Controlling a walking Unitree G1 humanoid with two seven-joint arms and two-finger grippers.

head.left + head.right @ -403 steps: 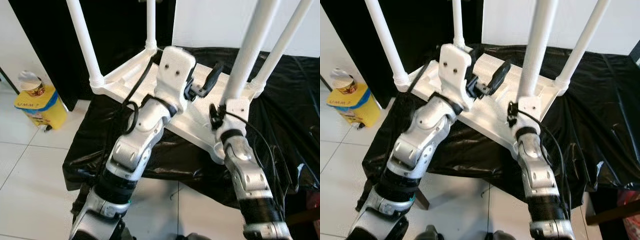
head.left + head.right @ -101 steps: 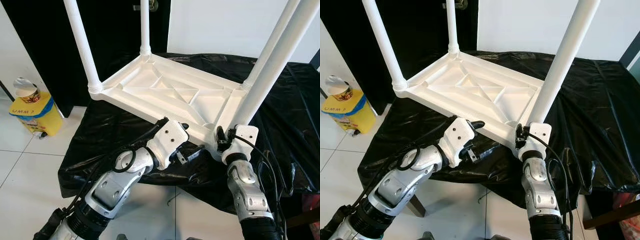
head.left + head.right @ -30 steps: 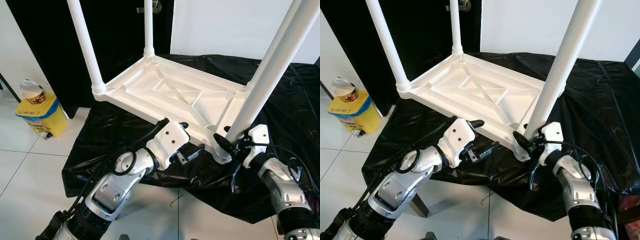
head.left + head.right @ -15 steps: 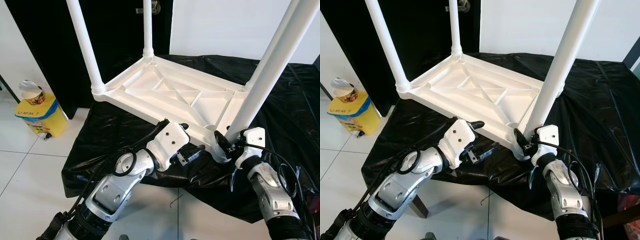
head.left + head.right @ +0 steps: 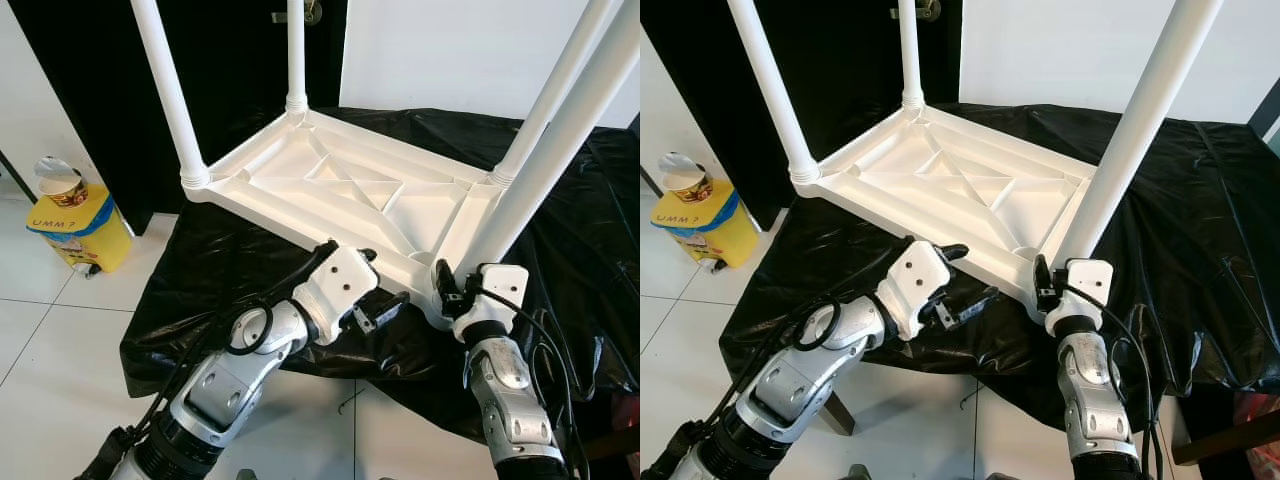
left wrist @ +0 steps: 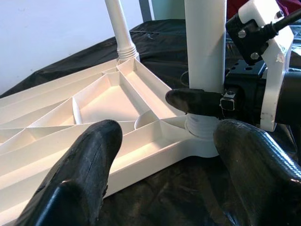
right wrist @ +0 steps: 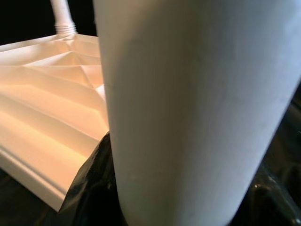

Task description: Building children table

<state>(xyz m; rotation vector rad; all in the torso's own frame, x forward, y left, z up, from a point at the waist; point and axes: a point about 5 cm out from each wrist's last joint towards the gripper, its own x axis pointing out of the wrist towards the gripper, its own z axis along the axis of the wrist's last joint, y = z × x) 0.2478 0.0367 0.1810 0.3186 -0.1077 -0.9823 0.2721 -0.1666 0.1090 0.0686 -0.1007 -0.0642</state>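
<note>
Surface: black plastic sheet [image 5: 230,265] over a stand, white tiled floor [image 5: 50,330] below.
Right gripper [image 5: 1042,283]: I see my fingers clamped on the base of the near-right table leg [image 5: 1120,150], at 5 o'clock of the tabletop.
Left gripper [image 5: 378,300]: fingers spread wide, holding nothing, just beside the near edge at 6 o'clock.
Table [image 5: 340,195]: white, upside down on the sheet, four legs pointing up.
Bin [image 5: 75,225]: yellow, at 9 o'clock on the floor.
</note>
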